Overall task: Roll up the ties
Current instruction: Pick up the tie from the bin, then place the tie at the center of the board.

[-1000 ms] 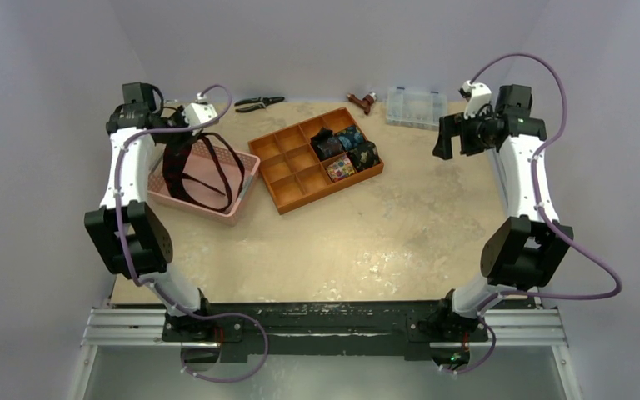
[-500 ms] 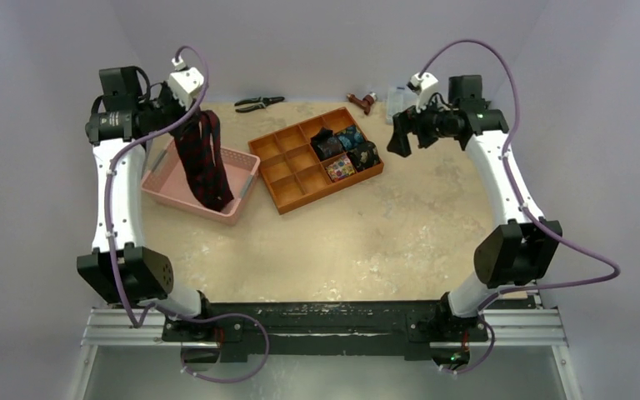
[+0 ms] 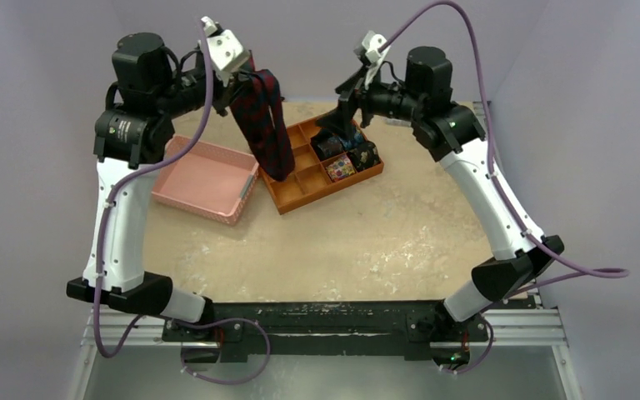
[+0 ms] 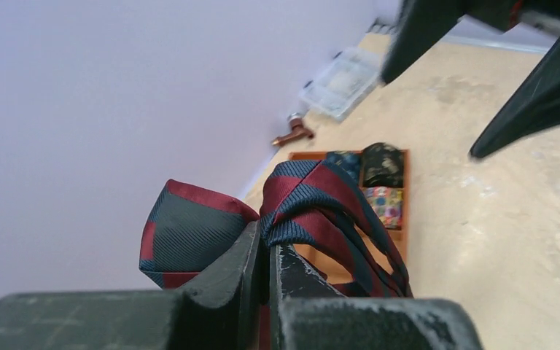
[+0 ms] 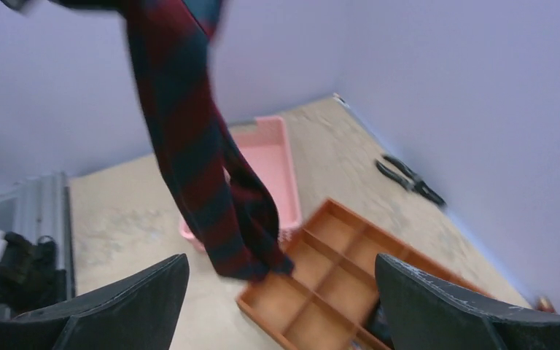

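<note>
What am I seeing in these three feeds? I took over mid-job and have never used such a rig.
Two robot arms are bolted at the near edge of a table. The overhead picture looks down from behind them; the other two come from a camera on each wrist, so the dark shapes along their bottom edges are that arm's own fingers. The left gripper is shut on a navy tie with red stripes, lifted so it hangs free above the table. The right gripper is open, empty, and points toward the tie. On the table lie a pink basket, an orange compartment tray holding a few rolled ties, and, by the back wall, pliers and a clear plastic box.
</note>
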You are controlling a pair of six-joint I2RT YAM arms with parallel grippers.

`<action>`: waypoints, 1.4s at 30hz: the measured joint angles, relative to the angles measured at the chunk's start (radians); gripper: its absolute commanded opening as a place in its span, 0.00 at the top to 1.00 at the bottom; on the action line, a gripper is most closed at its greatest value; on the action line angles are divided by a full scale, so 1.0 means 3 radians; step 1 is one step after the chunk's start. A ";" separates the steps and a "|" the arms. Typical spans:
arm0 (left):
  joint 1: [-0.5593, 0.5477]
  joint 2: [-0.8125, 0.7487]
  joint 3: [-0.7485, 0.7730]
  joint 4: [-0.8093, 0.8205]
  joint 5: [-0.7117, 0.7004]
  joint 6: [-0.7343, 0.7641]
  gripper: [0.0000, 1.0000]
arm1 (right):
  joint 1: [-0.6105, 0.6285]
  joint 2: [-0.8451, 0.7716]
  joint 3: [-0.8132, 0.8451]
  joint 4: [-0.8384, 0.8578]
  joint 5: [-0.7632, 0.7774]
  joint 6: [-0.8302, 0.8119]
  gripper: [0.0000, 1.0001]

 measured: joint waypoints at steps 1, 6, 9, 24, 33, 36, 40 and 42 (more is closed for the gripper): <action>-0.0108 0.0003 0.0011 0.0004 -0.0020 -0.0028 1.00 | 0.0104 0.0000 0.0039 0.0039 0.0003 0.0028 0.02; -0.0552 0.0060 0.0009 0.0003 -0.0094 -0.0120 1.00 | 0.0551 0.0067 0.0239 0.0237 0.0123 0.0174 0.02; -0.0692 0.0102 0.0008 0.0003 -0.0102 -0.0184 1.00 | 0.0674 0.0095 0.0243 0.0282 0.0165 0.0225 0.03; -0.0635 -0.0175 -0.0642 0.0807 0.0696 -0.0944 1.00 | 0.0819 0.0041 -0.0201 0.0381 -0.0417 0.0601 0.34; -0.0383 -0.0093 -0.0698 0.1583 0.1223 -0.1759 1.00 | 0.0819 -0.0205 -0.0440 0.0486 -0.0721 0.0730 0.37; -0.0383 -0.0081 -0.0731 0.1789 0.1330 -0.1976 1.00 | 0.0820 -0.0159 -0.0417 0.0652 -0.0795 0.0888 0.50; -0.0383 -0.0079 -0.0735 0.1910 0.1359 -0.2127 1.00 | 0.0820 -0.0024 -0.0326 0.0824 -0.0844 0.1064 0.88; -0.0381 -0.0074 -0.0732 0.1898 0.1326 -0.2148 1.00 | 0.0819 -0.0006 -0.0324 0.0853 -0.0849 0.1124 1.00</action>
